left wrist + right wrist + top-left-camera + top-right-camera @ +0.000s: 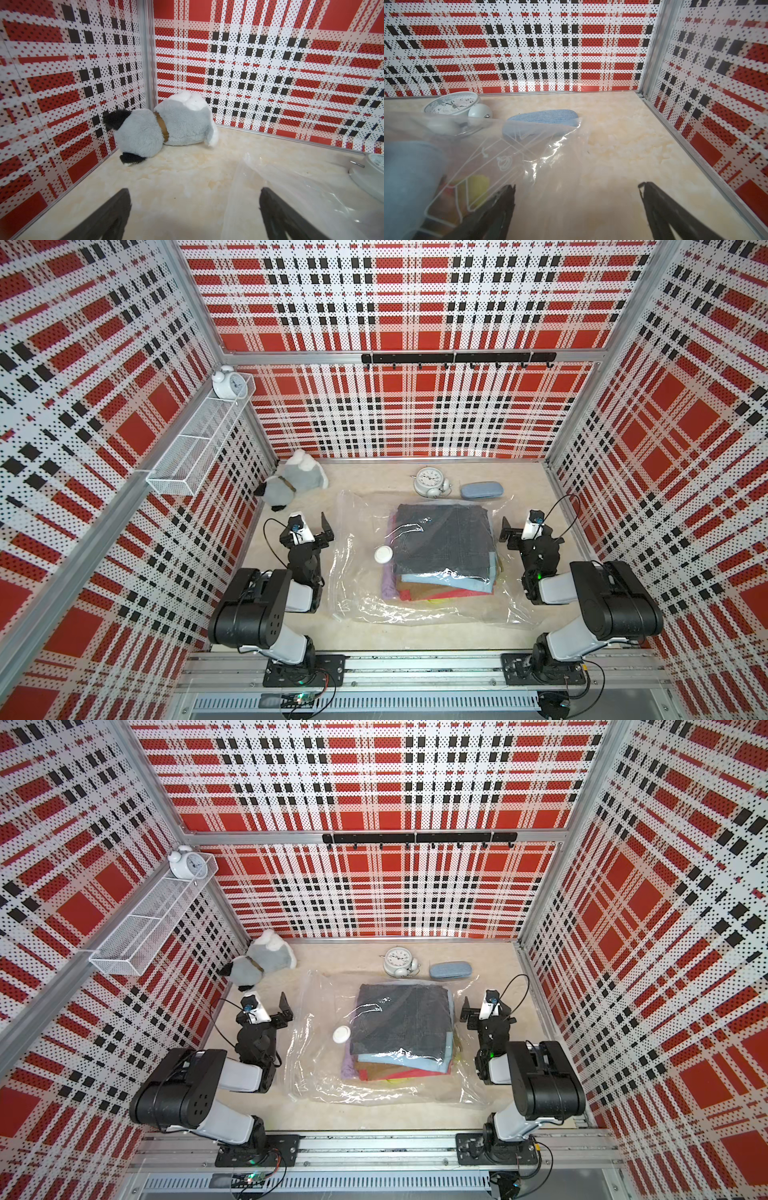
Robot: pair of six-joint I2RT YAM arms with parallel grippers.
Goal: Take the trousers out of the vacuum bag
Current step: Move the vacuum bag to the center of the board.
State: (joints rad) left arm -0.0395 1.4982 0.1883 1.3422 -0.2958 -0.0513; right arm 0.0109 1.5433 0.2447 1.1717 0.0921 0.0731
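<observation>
The trousers (444, 539) lie as a folded stack inside the clear vacuum bag (357, 572) in the middle of the table, seen in both top views. Charcoal cloth is on top; light blue, brown, red and lilac edges show beneath it. A round white valve cap (383, 554) sits on the bag to the left of the stack. My left gripper (328, 533) hangs open and empty beside the bag's left edge. On the bag's right side my right gripper (509, 533) is open with nothing in it. The right wrist view shows the bag's corner (529, 133) by one finger.
A grey-white plush toy (291, 483) lies in the back left corner. An alarm clock (430, 481) and a blue case (481, 490) rest just behind the bag. A wire shelf (199, 439) with a second clock (227, 383) hangs on the left wall, and a hook rail (457, 358) on the back wall.
</observation>
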